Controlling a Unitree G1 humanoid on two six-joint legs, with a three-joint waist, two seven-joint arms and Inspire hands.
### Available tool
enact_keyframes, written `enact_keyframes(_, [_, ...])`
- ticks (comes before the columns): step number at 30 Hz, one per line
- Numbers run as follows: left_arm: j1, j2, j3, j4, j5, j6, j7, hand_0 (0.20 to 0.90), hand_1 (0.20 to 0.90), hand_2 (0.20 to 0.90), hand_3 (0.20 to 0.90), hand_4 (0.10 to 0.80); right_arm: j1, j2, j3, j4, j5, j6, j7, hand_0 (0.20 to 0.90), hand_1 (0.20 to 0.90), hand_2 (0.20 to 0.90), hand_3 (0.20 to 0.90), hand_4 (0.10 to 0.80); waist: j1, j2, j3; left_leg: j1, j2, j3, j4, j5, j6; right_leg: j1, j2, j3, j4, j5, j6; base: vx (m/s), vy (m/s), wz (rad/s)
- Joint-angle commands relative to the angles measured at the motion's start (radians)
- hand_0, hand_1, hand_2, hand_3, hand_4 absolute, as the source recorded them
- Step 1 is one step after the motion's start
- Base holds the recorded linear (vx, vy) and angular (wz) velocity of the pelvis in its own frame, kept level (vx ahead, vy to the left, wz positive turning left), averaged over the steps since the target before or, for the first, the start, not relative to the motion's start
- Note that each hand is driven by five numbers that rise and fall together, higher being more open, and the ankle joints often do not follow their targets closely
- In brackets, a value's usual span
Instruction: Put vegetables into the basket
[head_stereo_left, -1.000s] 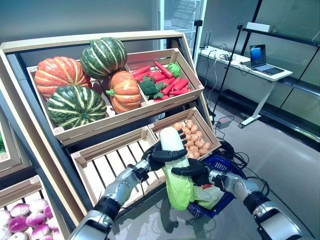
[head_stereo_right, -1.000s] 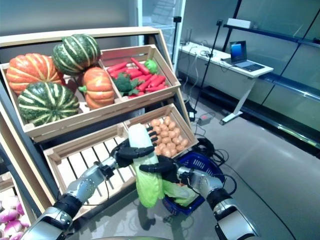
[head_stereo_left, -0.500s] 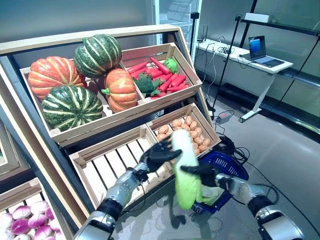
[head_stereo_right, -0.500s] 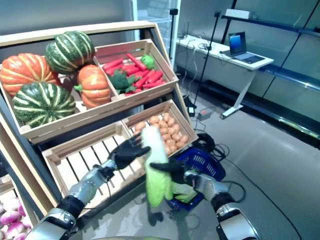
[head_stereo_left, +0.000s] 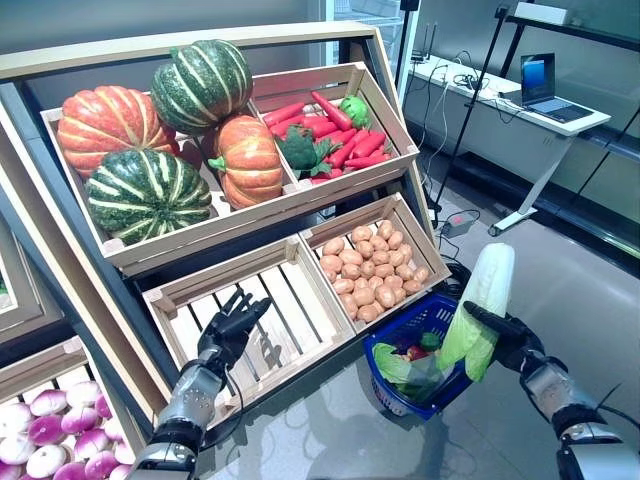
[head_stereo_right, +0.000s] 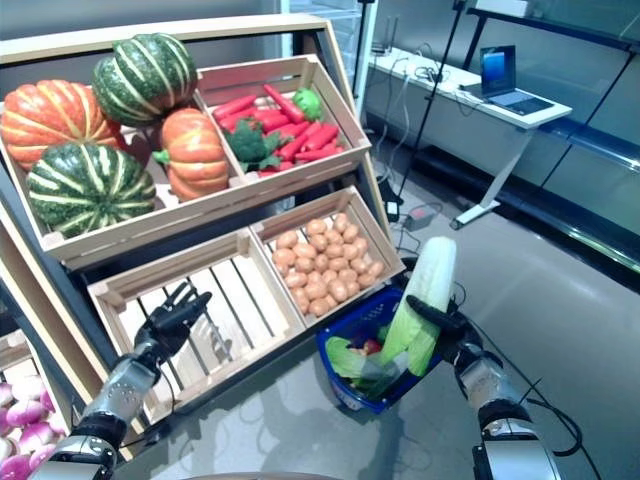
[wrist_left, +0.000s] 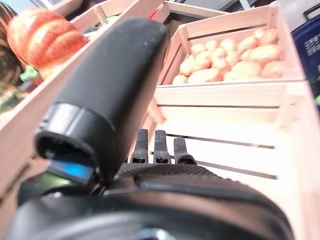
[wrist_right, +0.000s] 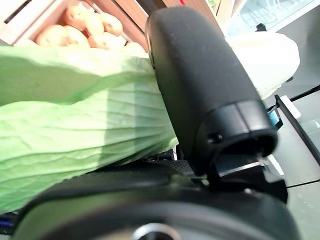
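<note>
My right hand (head_stereo_left: 510, 338) is shut on a long pale green napa cabbage (head_stereo_left: 478, 308). It holds the cabbage tilted over the right rim of the blue plastic basket (head_stereo_left: 392, 396), which stands on the floor, leafy end down into it. The cabbage also shows in the right wrist view (wrist_right: 75, 130) under my thumb. Green leaves (head_stereo_left: 395, 364) and a red vegetable (head_stereo_left: 415, 352) lie in the basket. My left hand (head_stereo_left: 228, 330) is open and empty in front of the bare slatted crate (head_stereo_left: 262, 300). Its straight fingers (wrist_left: 160, 146) show in the left wrist view.
A wooden stand (head_stereo_left: 240, 215) with tilted crates rises on the left. The lower right crate (head_stereo_left: 375, 272) sits just behind the basket. A desk with a laptop (head_stereo_left: 545, 85) stands far right across open grey floor (head_stereo_left: 590, 290).
My left hand has let go of the cabbage and pulled back left to the slatted crate. My right hand has carried the cabbage right, over the basket. The camera has shifted.
</note>
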Motion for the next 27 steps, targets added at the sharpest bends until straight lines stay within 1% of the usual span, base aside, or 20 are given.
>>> enact_keyframes(1, [-0.120, 0.012, -0.032, -0.058, 0.014, -0.106, -0.061, 0.900, 0.900, 0.900, 0.900, 0.800, -0.112, -0.040, -0.058, -0.079, 0.075, -0.134, -0.026, 0.300, 0.300, 0.300, 0.300, 0.400, 0.019, 0.015, 0.003, 0.021, -0.010, -0.020, 0.002, -0.062, 0.014, 0.004, 0.005, -0.016, 0.043, -0.028, -0.062, 0.027, -0.026, 0.05])
enact_keyframes(2, [-0.118, 0.013, -0.035, -0.066, 0.031, -0.121, -0.058, 0.900, 0.900, 0.900, 0.900, 0.800, -0.110, -0.039, -0.059, -0.079, 0.076, -0.133, -0.033, 0.300, 0.300, 0.300, 0.300, 0.400, 0.020, 0.016, 0.006, 0.021, -0.010, -0.020, 0.002, -0.062, 0.013, 0.003, 0.005, -0.017, 0.044, -0.029, -0.062, 0.000, 0.000, 0.00])
enact_keyframes(4, [-0.123, 0.016, -0.056, -0.102, 0.084, -0.177, -0.044, 0.900, 0.900, 0.900, 0.900, 0.800, -0.116, -0.034, -0.055, -0.075, 0.080, -0.130, -0.067, 0.300, 0.300, 0.300, 0.300, 0.400, 0.026, 0.019, 0.022, 0.011, -0.009, -0.023, 0.002, -0.056, 0.011, -0.013, 0.003, -0.015, 0.057, -0.034, -0.063, -0.038, -0.018, 0.00])
enact_keyframes(6, [-0.153, 0.022, -0.082, -0.138, 0.101, -0.232, -0.014, 0.900, 0.900, 0.900, 0.900, 0.800, -0.149, -0.034, -0.038, -0.069, 0.095, -0.140, -0.119, 0.300, 0.300, 0.300, 0.300, 0.400, 0.033, 0.022, 0.056, -0.022, -0.006, -0.030, 0.012, -0.049, 0.007, -0.050, -0.003, -0.013, 0.081, -0.039, -0.066, -0.316, -0.054, 0.02])
enact_keyframes(7, [-0.201, 0.037, -0.099, -0.161, 0.117, -0.284, 0.010, 0.900, 0.900, 0.900, 0.900, 0.800, -0.205, -0.044, -0.029, -0.051, 0.114, -0.143, -0.170, 0.300, 0.300, 0.300, 0.300, 0.400, 0.040, 0.027, 0.103, -0.074, -0.003, -0.040, 0.035, -0.043, 0.003, -0.103, -0.009, -0.009, 0.117, -0.049, -0.071, -0.484, -0.068, 0.05])
enact_keyframes(8, [-0.224, 0.043, -0.106, -0.170, 0.118, -0.303, 0.017, 0.900, 0.900, 0.900, 0.900, 0.800, -0.228, -0.049, -0.026, -0.040, 0.124, -0.150, -0.181, 0.300, 0.300, 0.300, 0.300, 0.400, 0.042, 0.030, 0.130, -0.099, -0.003, -0.048, 0.049, -0.040, 0.002, -0.127, -0.012, -0.009, 0.133, -0.050, -0.073, -0.666, -0.064, 0.04])
enact_keyframes(9, [-0.290, 0.058, -0.118, -0.188, 0.114, -0.339, 0.027, 0.900, 0.900, 0.900, 0.900, 0.800, -0.303, -0.073, -0.027, -0.006, 0.159, -0.157, -0.213, 0.300, 0.300, 0.300, 0.300, 0.400, 0.047, 0.040, 0.200, -0.179, -0.005, -0.071, 0.098, -0.039, 0.000, -0.201, -0.022, -0.009, 0.185, -0.056, -0.077, -0.513, -0.031, 0.02])
enact_keyframes(10, [-0.307, 0.062, -0.124, -0.191, 0.111, -0.349, 0.031, 0.900, 0.900, 0.900, 0.900, 0.800, -0.322, -0.080, -0.027, 0.001, 0.171, -0.159, -0.220, 0.300, 0.300, 0.300, 0.300, 0.400, 0.047, 0.043, 0.220, -0.202, -0.007, -0.076, 0.111, -0.039, -0.001, -0.221, -0.025, -0.008, 0.198, -0.056, -0.079, -0.617, -0.017, 0.07])
enact_keyframes(11, [-0.355, 0.075, -0.142, -0.206, 0.112, -0.382, 0.042, 0.900, 0.900, 0.900, 0.900, 0.800, -0.381, -0.098, -0.030, 0.025, 0.219, -0.165, -0.252, 0.300, 0.300, 0.300, 0.300, 0.400, 0.049, 0.053, 0.285, -0.286, -0.010, -0.095, 0.181, -0.044, -0.005, -0.301, -0.041, -0.004, 0.265, -0.060, -0.082, -0.374, 0.001, 0.07])
enact_keyframes(13, [-0.375, 0.078, -0.150, -0.212, 0.109, -0.394, 0.046, 0.900, 0.900, 0.900, 0.900, 0.800, -0.409, -0.106, -0.028, 0.038, 0.237, -0.164, -0.271, 0.300, 0.300, 0.300, 0.300, 0.400, 0.048, 0.057, 0.306, -0.329, -0.011, -0.102, 0.222, -0.050, -0.005, -0.345, -0.051, -0.001, 0.307, -0.065, -0.083, -0.283, 0.019, 0.09])
enact_keyframes(14, [-0.393, 0.082, -0.168, -0.252, 0.101, -0.415, 0.073, 0.900, 0.900, 0.900, 0.900, 0.800, -0.462, -0.124, -0.022, 0.064, 0.278, -0.170, -0.302, 0.300, 0.300, 0.300, 0.300, 0.400, 0.048, 0.071, 0.353, -0.424, -0.008, -0.108, 0.307, -0.065, -0.006, -0.451, -0.078, 0.008, 0.418, -0.086, -0.090, -0.220, 0.035, 0.09])
enact_keyframes(15, [-0.395, 0.080, -0.170, -0.268, 0.098, -0.416, 0.084, 0.900, 0.900, 0.900, 0.900, 0.800, -0.472, -0.128, -0.021, 0.069, 0.288, -0.174, -0.308, 0.300, 0.300, 0.300, 0.300, 0.400, 0.050, 0.073, 0.360, -0.449, -0.008, -0.111, 0.334, -0.077, -0.007, -0.477, -0.088, 0.011, 0.451, -0.101, -0.089, -0.246, 0.040, -0.02])
enact_keyframes(16, [-0.393, 0.080, -0.175, -0.304, 0.092, -0.419, 0.116, 0.900, 0.900, 0.900, 0.900, 0.800, -0.490, -0.137, -0.022, 0.074, 0.310, -0.180, -0.328, 0.300, 0.300, 0.300, 0.300, 0.400, 0.052, 0.078, 0.371, -0.498, -0.010, -0.108, 0.379, -0.095, -0.004, -0.531, -0.105, 0.013, 0.511, -0.124, -0.093, -0.144, 0.006, -0.05])
enact_keyframes(18, [-0.389, 0.080, -0.178, -0.363, 0.081, -0.428, 0.149, 0.900, 0.900, 0.900, 0.900, 0.800, -0.514, -0.145, -0.024, 0.079, 0.341, -0.205, -0.330, 0.300, 0.300, 0.300, 0.300, 0.400, 0.059, 0.086, 0.403, -0.568, -0.018, -0.118, 0.439, -0.114, 0.005, -0.606, -0.131, 0.020, 0.589, -0.144, -0.094, -0.158, -0.003, 0.00])
enact_keyframes(20, [-0.375, 0.079, -0.177, -0.405, 0.077, -0.434, 0.172, 0.900, 0.900, 0.900, 0.900, 0.800, -0.529, -0.149, -0.026, 0.077, 0.365, -0.217, -0.333, 0.300, 0.300, 0.300, 0.300, 0.400, 0.062, 0.091, 0.406, -0.612, -0.023, -0.118, 0.474, -0.129, 0.014, -0.659, -0.141, 0.029, 0.642, -0.161, -0.096, -0.091, 0.003, 0.13])
enact_keyframes(21, [-0.366, 0.079, -0.182, -0.429, 0.078, -0.443, 0.181, 0.900, 0.900, 0.900, 0.900, 0.800, -0.539, -0.154, -0.028, 0.079, 0.384, -0.225, -0.325, 0.300, 0.300, 0.300, 0.300, 0.400, 0.068, 0.095, 0.407, -0.647, -0.027, -0.129, 0.502, -0.140, 0.018, -0.695, -0.153, 0.031, 0.680, -0.171, -0.095, -0.087, 0.000, 0.15])
enact_keyframes(23, [-0.360, 0.080, -0.185, -0.457, 0.080, -0.444, 0.192, 0.900, 0.900, 0.900, 0.900, 0.800, -0.555, -0.165, -0.025, 0.078, 0.401, -0.225, -0.317, 0.300, 0.300, 0.300, 0.300, 0.400, 0.071, 0.099, 0.407, -0.689, -0.028, -0.132, 0.540, -0.156, 0.021, -0.737, -0.166, 0.035, 0.724, -0.186, -0.096, -0.056, -0.004, 0.12])
enact_keyframes(24, [-0.358, 0.082, -0.190, -0.475, 0.074, -0.447, 0.198, 0.900, 0.900, 0.900, 0.900, 0.800, -0.569, -0.177, -0.023, 0.082, 0.409, -0.221, -0.315, 0.300, 0.300, 0.300, 0.300, 0.400, 0.074, 0.102, 0.407, -0.718, -0.027, -0.133, 0.566, -0.166, 0.024, -0.771, -0.176, 0.041, 0.761, -0.198, -0.098, 0.035, -0.009, 0.16])
enact_keyframes(25, [-0.355, 0.083, -0.193, -0.487, 0.075, -0.447, 0.203, 0.900, 0.900, 0.900, 0.900, 0.800, -0.576, -0.184, -0.022, 0.081, 0.411, -0.218, -0.318, 0.300, 0.300, 0.300, 0.300, 0.400, 0.075, 0.103, 0.407, -0.723, -0.027, -0.140, 0.587, -0.193, 0.019, -0.776, -0.179, 0.052, 0.788, -0.224, -0.089, 0.020, -0.011, 0.18])
enact_keyframes(27, [-0.347, 0.098, -0.200, -0.525, 0.078, -0.451, 0.217, 0.900, 0.900, 0.900, 0.900, 0.800, -0.596, -0.210, -0.020, 0.081, 0.429, -0.221, -0.321, 0.300, 0.300, 0.300, 0.300, 0.400, 0.077, 0.109, 0.407, -0.776, -0.022, -0.138, 0.634, -0.211, 0.023, -0.831, -0.190, 0.058, 0.844, -0.241, -0.094, -0.015, -0.022, 0.13])
